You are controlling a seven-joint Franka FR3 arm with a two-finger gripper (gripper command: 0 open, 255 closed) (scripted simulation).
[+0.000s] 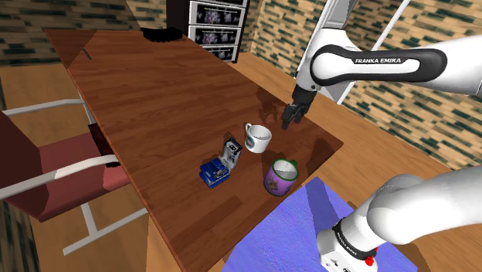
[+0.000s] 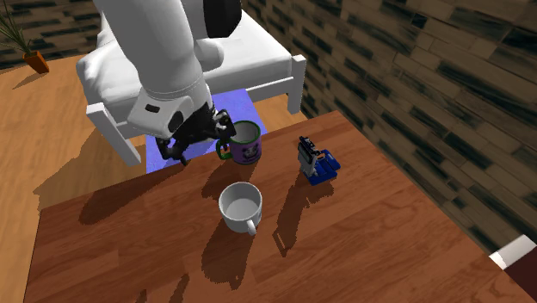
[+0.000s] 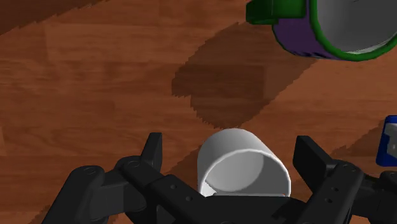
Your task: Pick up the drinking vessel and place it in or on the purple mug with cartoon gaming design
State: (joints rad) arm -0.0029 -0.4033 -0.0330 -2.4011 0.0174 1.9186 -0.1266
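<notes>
A white mug with a dark design stands upright on the wooden table, its handle toward the second exterior view's lower edge. The purple mug with a green rim and handle stands close by, nearer the stand. My black gripper hovers above the table beside both mugs. In the wrist view the gripper is open, and the white mug lies below between the spread fingers, untouched. The purple mug lies beyond it.
A blue box-like object and a small upright carton sit beside the mugs. A red-seated chair stands along the table's side. A dark item lies at the far end. The table edge is near the mugs.
</notes>
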